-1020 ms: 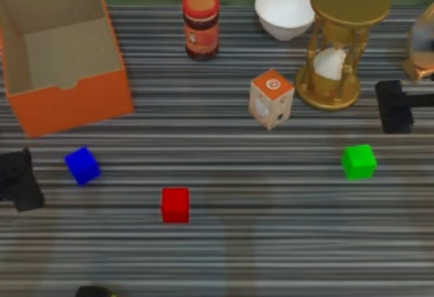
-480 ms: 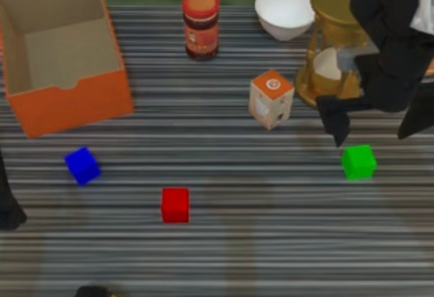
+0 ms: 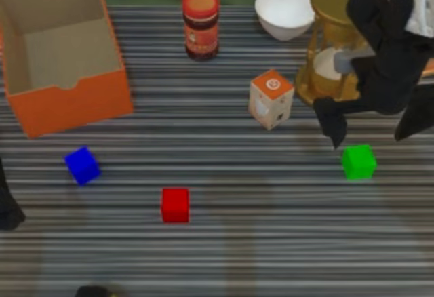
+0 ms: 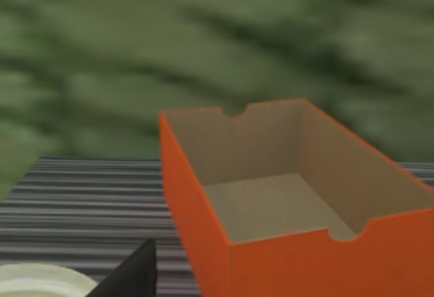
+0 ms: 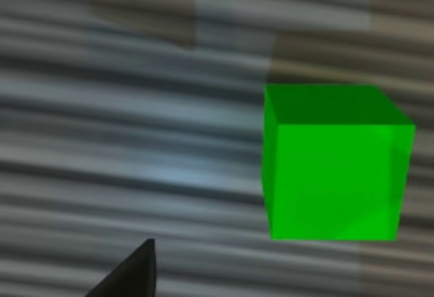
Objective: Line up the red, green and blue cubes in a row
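Three small matte cubes of equal size sit well apart on the grey striped table [image 3: 271, 243]. The bright green cube [image 3: 359, 161] is twd the table's right edge, roughly mid-depth, flat on its base – top face reads darker green than the lit side in the right wrist view [image 5: 332, 165]. The bright red cube [image 3: 175, 204] is left of centre, nearer the front edge. The deep blue cube [image 3: 82, 165] is nr the left edge, turned a bit askew to the stripes. All plain, no marks.

The right arm's black two-finger gripper [image 3: 373, 129] hangs over the right side of the table, just behind the green cube and not touching it – fingers spread wide, one tip nr the cube's back-left, the other out by the right edge. The left gripper [image 3: 8, 205] is at the left edge, mostly out of view; can't tell its finger state.

Other things: open orange cardboard box w/ tan inside [image 3: 61, 60] at the back-left corner, red-lidded jar [image 3: 201, 24] and white bowl [image 3: 283, 11] along the back edge, brass hourglass [image 3: 332, 53] at back right partly behind the right arm, beige cube-shaped box w/ orange top [image 3: 270, 99] nr centre.
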